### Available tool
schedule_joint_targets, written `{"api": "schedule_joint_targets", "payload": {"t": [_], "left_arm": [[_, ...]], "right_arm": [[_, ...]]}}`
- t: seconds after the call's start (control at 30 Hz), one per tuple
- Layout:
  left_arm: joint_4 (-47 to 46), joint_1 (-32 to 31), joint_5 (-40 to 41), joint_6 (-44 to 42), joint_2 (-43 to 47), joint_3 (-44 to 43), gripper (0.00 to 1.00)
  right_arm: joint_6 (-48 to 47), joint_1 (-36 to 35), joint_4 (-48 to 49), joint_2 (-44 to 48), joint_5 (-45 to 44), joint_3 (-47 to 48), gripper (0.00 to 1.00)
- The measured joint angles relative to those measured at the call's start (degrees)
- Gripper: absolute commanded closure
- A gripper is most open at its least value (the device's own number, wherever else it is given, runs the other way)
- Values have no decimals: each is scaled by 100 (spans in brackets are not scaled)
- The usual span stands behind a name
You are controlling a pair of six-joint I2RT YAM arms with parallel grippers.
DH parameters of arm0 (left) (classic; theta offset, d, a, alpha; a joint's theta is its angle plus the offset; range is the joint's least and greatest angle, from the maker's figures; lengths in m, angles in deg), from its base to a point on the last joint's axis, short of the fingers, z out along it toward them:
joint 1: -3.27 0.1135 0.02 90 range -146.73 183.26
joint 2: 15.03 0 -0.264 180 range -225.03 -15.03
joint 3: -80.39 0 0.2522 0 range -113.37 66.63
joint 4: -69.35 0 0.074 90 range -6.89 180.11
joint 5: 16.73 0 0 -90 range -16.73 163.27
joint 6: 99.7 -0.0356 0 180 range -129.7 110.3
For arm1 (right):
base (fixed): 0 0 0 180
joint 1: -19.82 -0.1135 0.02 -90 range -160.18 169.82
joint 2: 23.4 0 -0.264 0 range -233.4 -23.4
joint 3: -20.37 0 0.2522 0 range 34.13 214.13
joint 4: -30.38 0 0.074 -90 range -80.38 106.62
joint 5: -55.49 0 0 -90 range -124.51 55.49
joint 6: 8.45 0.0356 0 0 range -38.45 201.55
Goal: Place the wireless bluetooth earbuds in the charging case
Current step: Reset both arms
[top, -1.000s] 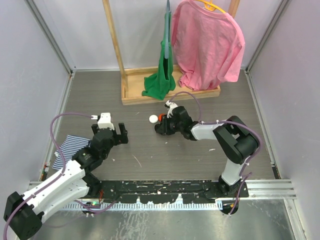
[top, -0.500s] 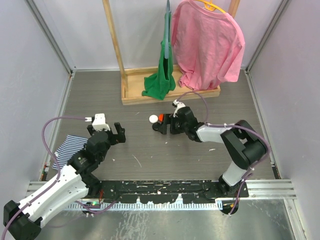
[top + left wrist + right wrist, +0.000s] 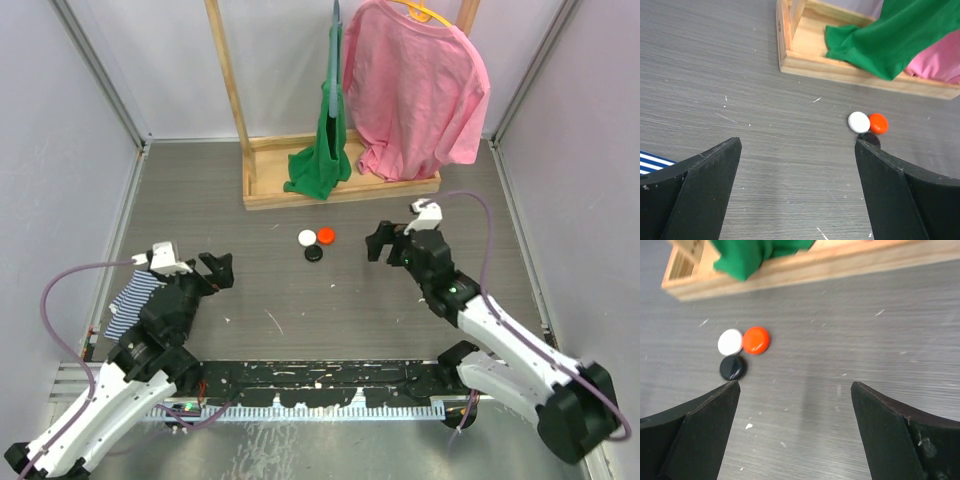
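Three small round pieces lie close together on the grey table: a white one (image 3: 307, 238), a red one (image 3: 326, 236) and a black one (image 3: 314, 253). I cannot make out earbuds or a charging case as such. The left wrist view has the white (image 3: 859, 122) and red (image 3: 878, 123) pieces ahead, the black (image 3: 870, 139) one at the right fingertip's edge. My left gripper (image 3: 212, 275) (image 3: 797, 145) stands open and empty, well left of them. My right gripper (image 3: 383, 242) (image 3: 795, 386) is open and empty, right of the pieces (image 3: 733, 367).
A wooden rack base (image 3: 340, 185) with a green cloth (image 3: 320, 165) and a pink shirt (image 3: 415, 85) stands at the back. A striped blue-white cloth (image 3: 128, 300) lies at the left, beside my left arm. Grey walls close in both sides.
My right gripper has opened and drawn back to the right, leaving the black piece on the table by the white and red ones. My left arm has risen and shifted slightly left.
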Motion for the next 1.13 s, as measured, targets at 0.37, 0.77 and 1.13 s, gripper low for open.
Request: {"api": "schedule_joint_targets", "payload": {"t": [0.37,0.77,1.13], "left_arm": [[350,-155,387,170,1631,214,2],[396,-181,424,155,1128,284,2],[380,-181,409,136,970,306,2]], "right_arm": [[-584,4,-684,3174,-1766,-789,1],[-647,4,-798,3604,-1891,-1141,1],[-750,4,-734,3869,-1753,-1368,1]]}}
